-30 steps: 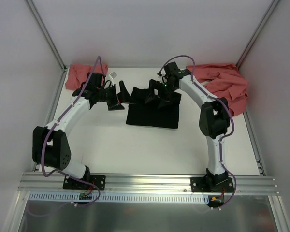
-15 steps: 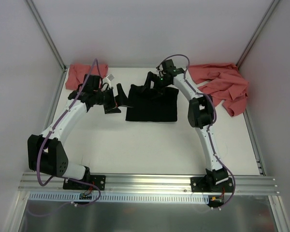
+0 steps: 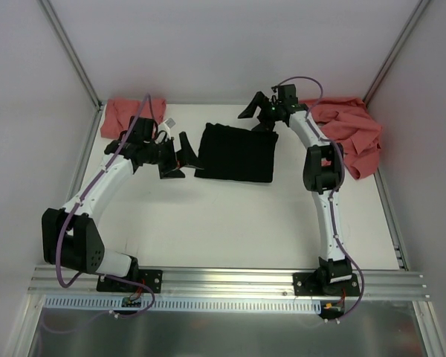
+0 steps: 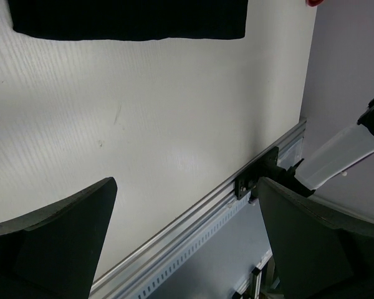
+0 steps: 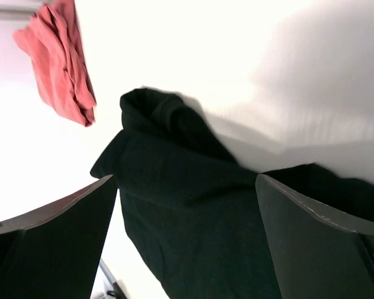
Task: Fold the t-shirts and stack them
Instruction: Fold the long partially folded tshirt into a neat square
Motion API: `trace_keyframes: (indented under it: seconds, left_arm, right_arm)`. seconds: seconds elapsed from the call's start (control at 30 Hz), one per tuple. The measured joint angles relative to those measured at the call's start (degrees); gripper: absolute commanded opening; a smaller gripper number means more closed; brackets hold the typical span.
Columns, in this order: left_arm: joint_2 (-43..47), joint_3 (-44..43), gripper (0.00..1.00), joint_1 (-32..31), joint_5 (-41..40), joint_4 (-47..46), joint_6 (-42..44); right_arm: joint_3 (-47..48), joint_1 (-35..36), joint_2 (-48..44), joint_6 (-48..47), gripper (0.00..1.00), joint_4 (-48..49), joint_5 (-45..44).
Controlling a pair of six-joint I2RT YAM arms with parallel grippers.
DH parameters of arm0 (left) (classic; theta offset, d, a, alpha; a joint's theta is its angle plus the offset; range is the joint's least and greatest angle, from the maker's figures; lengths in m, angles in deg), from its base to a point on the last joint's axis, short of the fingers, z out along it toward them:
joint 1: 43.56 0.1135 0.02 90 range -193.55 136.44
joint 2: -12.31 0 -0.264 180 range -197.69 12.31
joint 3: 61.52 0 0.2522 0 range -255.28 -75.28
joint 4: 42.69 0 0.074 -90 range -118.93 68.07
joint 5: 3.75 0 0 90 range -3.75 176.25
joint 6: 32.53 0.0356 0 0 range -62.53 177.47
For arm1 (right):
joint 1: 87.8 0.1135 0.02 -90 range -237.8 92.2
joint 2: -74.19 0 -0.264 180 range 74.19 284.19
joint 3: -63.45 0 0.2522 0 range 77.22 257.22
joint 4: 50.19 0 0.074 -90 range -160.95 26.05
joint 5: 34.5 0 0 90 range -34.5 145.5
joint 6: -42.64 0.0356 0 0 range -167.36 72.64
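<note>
far left corner of the white tabletop (image 3: 223,223): a small salmon-red cloth t-shirt (image 3: 126,113), compact and apparently folded, partly hidden by the left arm. the left jaws stand wide open and hold nothing, just beside the left edge of the large black cloth t-shirt (image 3: 236,152). that shirt lies as a flat folded rectangle at far centre, not yet stacked. the right jaws, also wide open and empty, hang over its far right corner, where the cloth looks rumpled. far right corner: a crumpled salmon-red t-shirt heap (image 3: 351,128), unfolded, judged the main work left. walls bound three edges closely; the near half offers bare surface for folding.
</note>
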Motion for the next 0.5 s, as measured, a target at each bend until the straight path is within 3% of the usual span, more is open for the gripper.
trace_keyframes:
  seconds: [0.3, 0.5]
  left_arm:
    - [-3.34, -1.97, 0.99, -1.44, -1.03, -1.6, -0.11]
    - [-5.55, -4.81, 0.99, -4.04, -2.58, -8.07, -0.28]
  right_arm:
    - [-0.07, -2.67, -1.18, -3.28, 0.99, -0.04, -0.02]
    - [-0.07, -6.4, -9.2, -5.57, 0.99, -2.99, -0.55]
